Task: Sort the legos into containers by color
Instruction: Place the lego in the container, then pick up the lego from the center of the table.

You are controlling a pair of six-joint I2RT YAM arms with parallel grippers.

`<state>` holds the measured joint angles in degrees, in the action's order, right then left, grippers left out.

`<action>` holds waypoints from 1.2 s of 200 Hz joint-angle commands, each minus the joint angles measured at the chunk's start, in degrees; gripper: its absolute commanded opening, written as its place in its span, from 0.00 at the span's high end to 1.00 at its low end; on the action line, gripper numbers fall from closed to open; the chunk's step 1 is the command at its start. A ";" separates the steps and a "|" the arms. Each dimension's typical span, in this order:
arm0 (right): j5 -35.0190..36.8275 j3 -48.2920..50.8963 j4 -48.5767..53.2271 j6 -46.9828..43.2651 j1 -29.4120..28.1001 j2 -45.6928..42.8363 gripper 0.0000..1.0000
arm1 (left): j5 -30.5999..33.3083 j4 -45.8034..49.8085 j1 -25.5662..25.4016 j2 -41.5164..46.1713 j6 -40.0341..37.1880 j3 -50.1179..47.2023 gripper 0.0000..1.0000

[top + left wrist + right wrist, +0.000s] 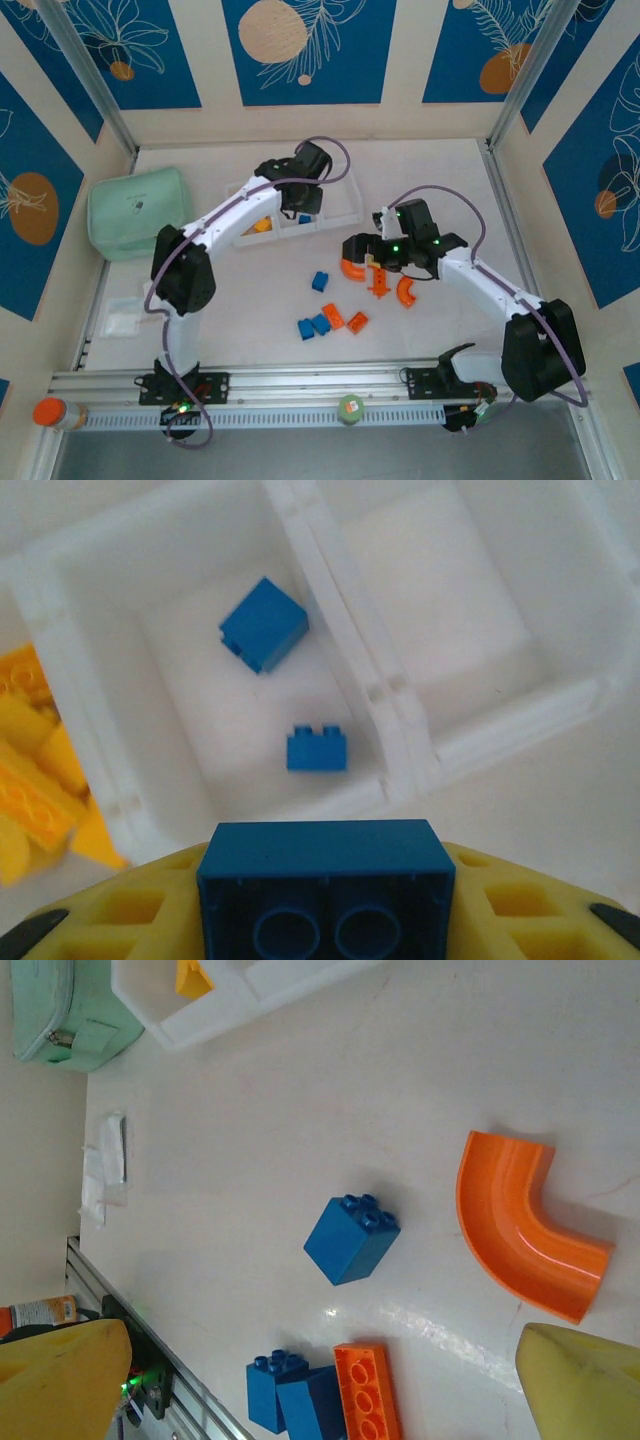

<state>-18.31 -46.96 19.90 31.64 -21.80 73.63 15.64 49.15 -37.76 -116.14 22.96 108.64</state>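
Left wrist view: left tool is partly closed, its yellow pads clamped on a blue brick that has its hollow underside facing the camera. It hangs above the near wall of the tray, in line with the middle compartment. That compartment holds a blue cube and a small blue two-stud piece. Yellow bricks fill the compartment to the left.

Risk: if let go from here, the brick may clip the near rim or the divider. It could then bounce onto the desk or into a neighbouring compartment. Landing on the cube could also tip it out.

Right wrist view: right tool is spread wide and holds nothing. Below it on the desk lie a glossy orange arch, a loose blue brick and an orange plate. A careless descent could scatter them.
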 commanded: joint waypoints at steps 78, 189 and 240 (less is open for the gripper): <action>-2.35 -5.44 -0.76 -0.09 0.88 5.99 0.01 | -2.62 3.33 7.74 -18.85 -17.38 17.32 0.49; -1.75 -5.60 0.64 0.11 0.88 3.31 0.01 | -6.27 7.68 7.57 -9.10 -12.24 15.11 0.38; -2.26 -6.35 4.16 1.07 0.41 2.28 0.01 | -13.66 1.30 4.12 5.56 -0.94 -4.49 0.35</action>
<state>-18.70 -51.77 20.67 32.14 -21.23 77.56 7.68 53.12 -31.27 -117.08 14.85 111.48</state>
